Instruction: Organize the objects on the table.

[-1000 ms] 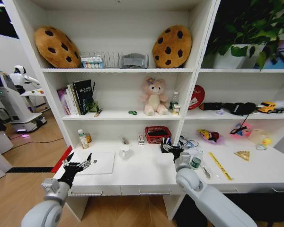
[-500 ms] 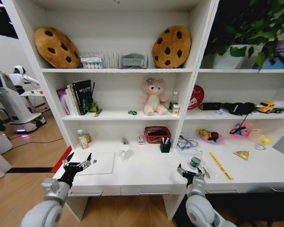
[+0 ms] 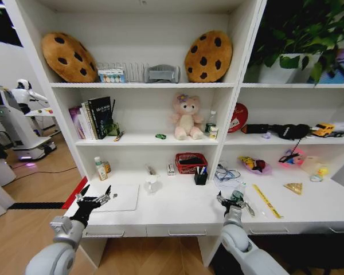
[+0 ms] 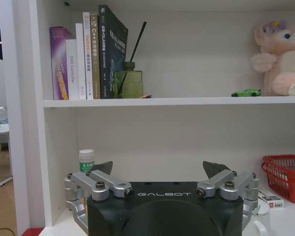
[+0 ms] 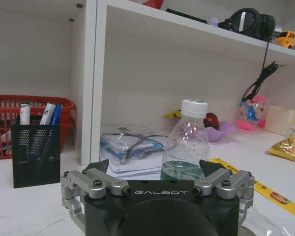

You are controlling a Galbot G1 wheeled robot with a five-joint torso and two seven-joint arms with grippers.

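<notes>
The right gripper (image 3: 231,201) hovers with fingers spread just before a clear bottle (image 5: 187,143) with a white cap, which stands on the white desk (image 3: 178,209) beside the yellow ruler (image 3: 267,200). The left gripper (image 3: 93,201), fingers also apart, hangs over the silver laptop (image 3: 119,197) at the desk's left end.

The left gripper (image 3: 94,200) hovered at the near left, its grey arm (image 3: 54,252) reaching up from the near-left corner. Its fingers (image 4: 104,167) were spread wide apart, pointing toward the far side. The right gripper (image 3: 233,201) hung to the right of centre on an upright forearm (image 3: 241,249) rising from the near edge. Its fingers (image 5: 99,166) were likewise spread apart.
</notes>
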